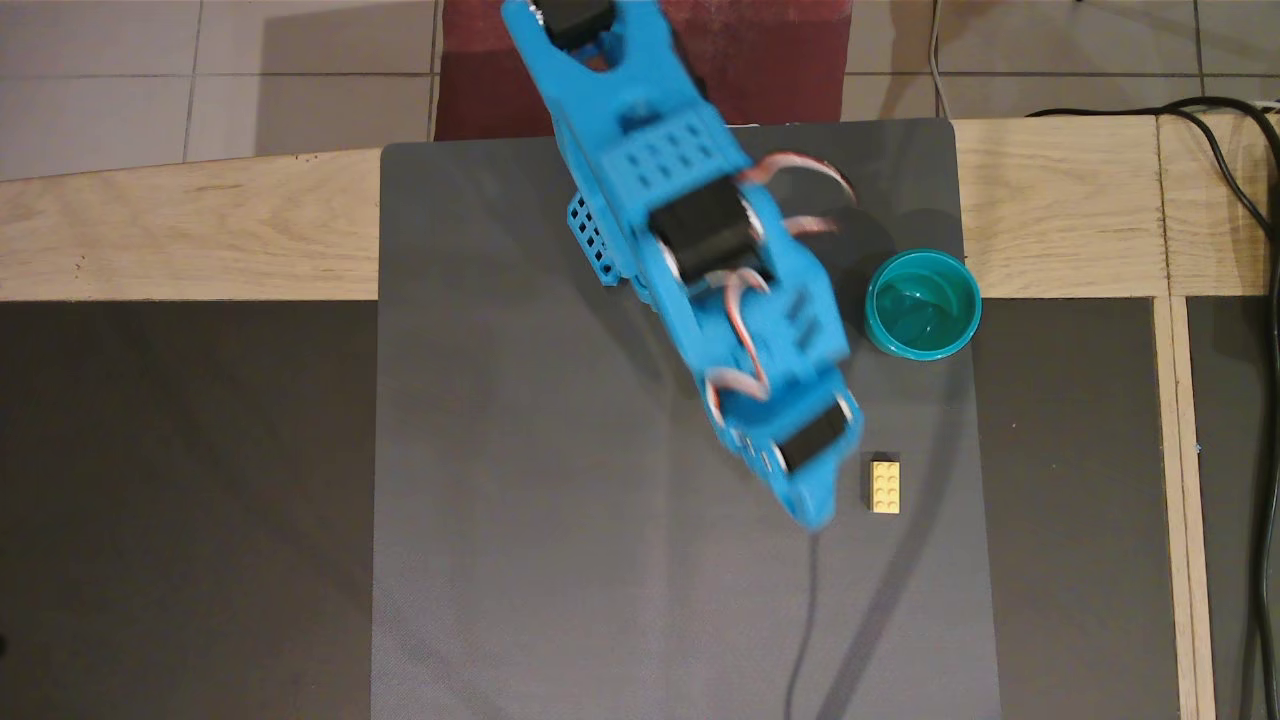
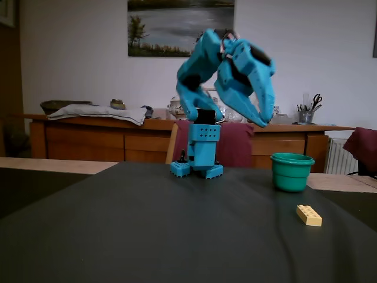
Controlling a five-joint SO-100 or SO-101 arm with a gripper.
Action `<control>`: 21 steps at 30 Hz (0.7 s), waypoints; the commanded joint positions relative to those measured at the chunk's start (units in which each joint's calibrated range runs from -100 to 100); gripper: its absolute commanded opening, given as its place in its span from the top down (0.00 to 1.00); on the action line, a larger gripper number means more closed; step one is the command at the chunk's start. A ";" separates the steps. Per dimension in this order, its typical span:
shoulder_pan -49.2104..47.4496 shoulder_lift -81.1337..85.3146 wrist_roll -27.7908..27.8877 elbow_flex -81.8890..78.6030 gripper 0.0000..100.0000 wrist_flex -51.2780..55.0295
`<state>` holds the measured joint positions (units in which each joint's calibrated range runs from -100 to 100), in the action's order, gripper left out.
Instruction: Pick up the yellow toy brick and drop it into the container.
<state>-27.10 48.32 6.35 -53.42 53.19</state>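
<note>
The yellow toy brick (image 1: 884, 486) lies flat, studs up, on the dark mat; in the fixed view (image 2: 309, 215) it sits at the front right. The teal-green cup, the container (image 1: 922, 305), stands upright and empty behind it, also seen in the fixed view (image 2: 291, 172). My blue gripper (image 1: 815, 512) hangs high above the mat, tip pointing down (image 2: 263, 121), just left of the brick in the overhead view. Its jaws look closed together and hold nothing.
The dark mat (image 1: 560, 500) covers a wooden table (image 1: 180, 230). The arm's base (image 2: 199, 159) stands at the mat's far edge. A thin shadow (image 1: 805, 620) runs over the mat below the gripper. Black cables (image 1: 1240, 190) lie at the right.
</note>
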 commanded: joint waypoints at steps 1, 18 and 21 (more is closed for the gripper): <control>-0.41 -14.68 1.29 10.37 1.00 -0.28; -17.12 -38.71 9.96 26.71 1.00 13.94; -17.20 -39.64 10.96 26.53 1.00 13.94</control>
<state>-43.73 9.05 16.34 -28.86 66.74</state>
